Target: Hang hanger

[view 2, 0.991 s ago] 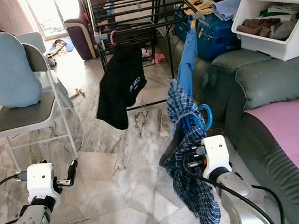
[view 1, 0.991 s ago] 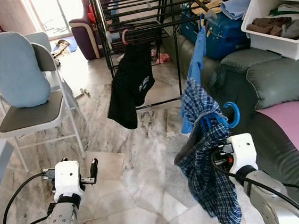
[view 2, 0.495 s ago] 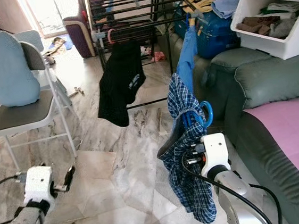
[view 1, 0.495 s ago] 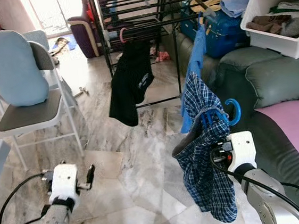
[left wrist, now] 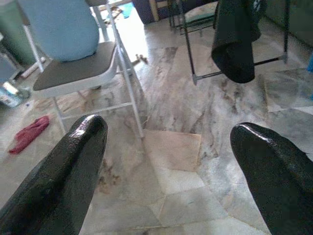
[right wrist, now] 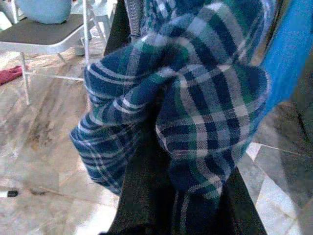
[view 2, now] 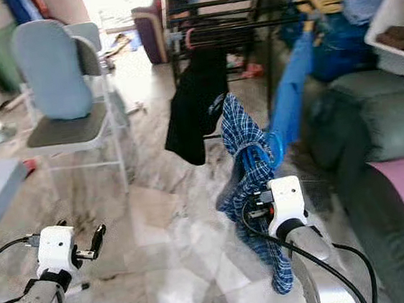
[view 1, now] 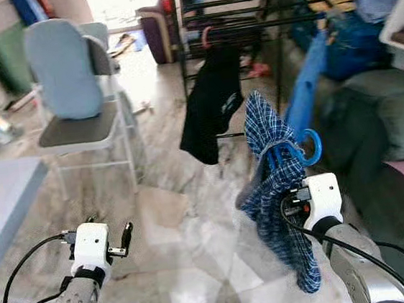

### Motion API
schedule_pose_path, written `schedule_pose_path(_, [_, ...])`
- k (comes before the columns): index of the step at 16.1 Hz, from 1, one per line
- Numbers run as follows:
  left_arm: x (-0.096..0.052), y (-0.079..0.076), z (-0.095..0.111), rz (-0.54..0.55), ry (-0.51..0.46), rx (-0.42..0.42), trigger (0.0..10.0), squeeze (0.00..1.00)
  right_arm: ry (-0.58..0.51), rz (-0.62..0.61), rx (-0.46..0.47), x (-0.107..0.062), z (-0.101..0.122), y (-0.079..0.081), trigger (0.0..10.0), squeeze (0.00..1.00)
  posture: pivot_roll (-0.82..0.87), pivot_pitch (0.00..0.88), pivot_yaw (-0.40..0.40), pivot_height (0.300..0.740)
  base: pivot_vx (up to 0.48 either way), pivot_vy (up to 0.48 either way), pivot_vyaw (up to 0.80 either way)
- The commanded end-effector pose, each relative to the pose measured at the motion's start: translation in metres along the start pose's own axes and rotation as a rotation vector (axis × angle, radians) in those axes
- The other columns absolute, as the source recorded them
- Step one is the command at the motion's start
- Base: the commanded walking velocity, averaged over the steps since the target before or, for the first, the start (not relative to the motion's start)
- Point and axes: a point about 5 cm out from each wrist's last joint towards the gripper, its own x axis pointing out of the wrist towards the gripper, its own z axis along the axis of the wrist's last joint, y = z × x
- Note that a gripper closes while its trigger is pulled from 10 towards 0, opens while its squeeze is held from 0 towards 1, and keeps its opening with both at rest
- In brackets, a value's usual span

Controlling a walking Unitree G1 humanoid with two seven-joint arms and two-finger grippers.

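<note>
A blue plastic hanger [view 1: 307, 147] carries a blue plaid shirt [view 1: 276, 187] that hangs down over my right gripper [view 1: 293, 189]. That gripper is shut on the hanger under the cloth, at chest height in front of the sofa. In the right wrist view the plaid shirt [right wrist: 195, 103] wraps around the dark fingers [right wrist: 145, 196]. The black drying rack [view 1: 244, 6] stands further back, with a black garment [view 1: 211, 100] on a pink hanger and a blue garment [view 1: 307, 75] hung from it. My left gripper [left wrist: 168, 142] is open and empty, held low over the marble floor.
A folding chair [view 1: 76, 125] with a light blue cushion stands at the left. A grey table corner [view 1: 1, 198] juts in at the near left. A dark green sofa [view 1: 393, 117] runs along the right. A red cloth [left wrist: 29, 133] lies on the floor.
The camera has turned left, so the chair and rack sit further right in the picture. The right gripper still holds the hanger with the shirt. The left arm stays low.
</note>
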Motion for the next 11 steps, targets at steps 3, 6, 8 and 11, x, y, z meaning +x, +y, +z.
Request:
schedule_pose_path(3, [0.0034, 0.0020, 0.0024, 0.013, -0.010, 0.010, 10.0, 0.00, -0.029, -0.008, -0.009, 0.0006, 0.0048, -0.0025, 10.0, 0.00, -0.14, 0.000, 0.034, 0.740, 0.000, 0.000, 0.00])
schedule_pose_path(6, [0.0028, 0.0022, 0.0024, 0.035, -0.013, 0.016, 10.0, 0.00, -0.031, -0.024, -0.024, 0.0013, 0.0058, -0.0053, 10.0, 0.00, -0.14, 0.000, 0.030, 0.740, 0.000, 0.000, 0.00])
schedule_pose_path(8, [0.0027, 0.0021, 0.0013, 0.041, -0.010, 0.014, 10.0, 0.00, -0.038, -0.006, -0.054, 0.0013, 0.0079, -0.0053, 10.0, 0.00, -0.14, 0.000, 0.030, 0.740, 0.000, 0.000, 0.00])
schedule_pose_path(11, [0.0032, 0.0016, 0.0009, 0.044, -0.010, 0.015, 10.0, 0.00, -0.043, 0.000, -0.065, 0.0034, 0.0092, -0.0025, 10.0, 0.00, -0.14, 0.000, 0.032, 0.740, 0.000, 0.000, 0.53])
